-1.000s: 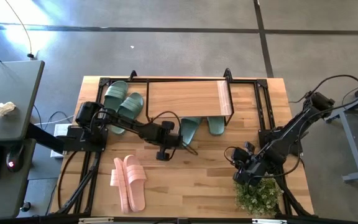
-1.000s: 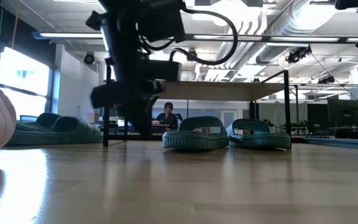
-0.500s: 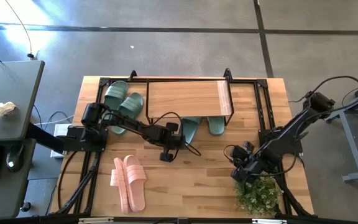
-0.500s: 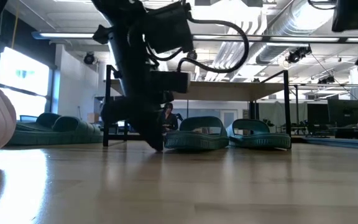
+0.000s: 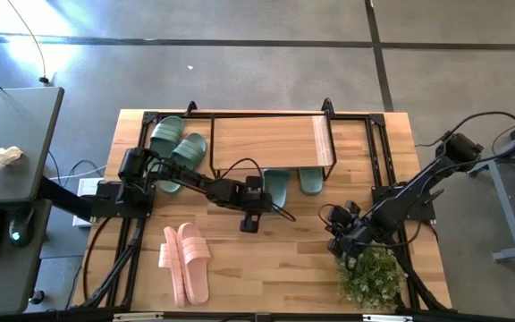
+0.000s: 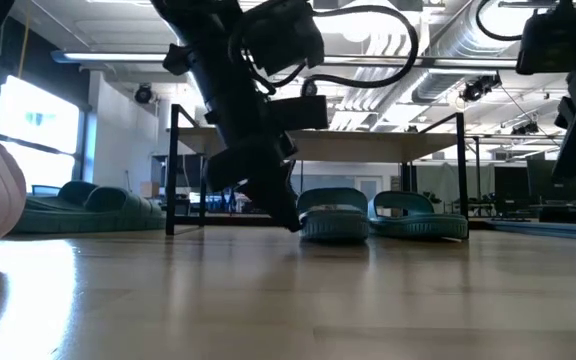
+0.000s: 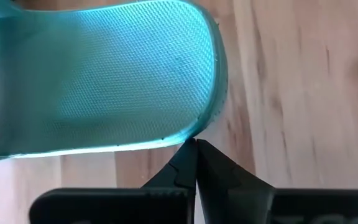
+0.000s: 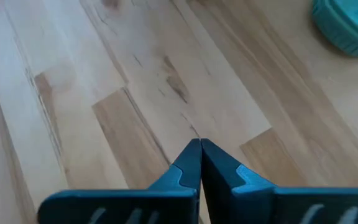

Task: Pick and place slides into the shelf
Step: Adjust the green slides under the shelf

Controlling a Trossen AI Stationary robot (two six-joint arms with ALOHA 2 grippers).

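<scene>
Status: one green pair under the shelf; two pairs left on the table.

The shelf (image 5: 271, 141) stands at the far middle of the tabletop (image 5: 302, 259). One sage-green pair (image 5: 289, 183) lies on its lower level, heels protruding toward the arms. The second sage-green pair (image 5: 175, 148) rests just beside the shelf's left end, and the pink pair (image 5: 186, 262) lies near the front left edge; both appear still to be placed. The left gripper (image 5: 250, 210) reaches low across the table, fingers pressed together and empty, tips at the heel of the left shelved slide (image 7: 98, 81). The right gripper (image 5: 340, 234), also closed and empty, hovers over bare wood near a potted plant (image 5: 371, 279).
</scene>
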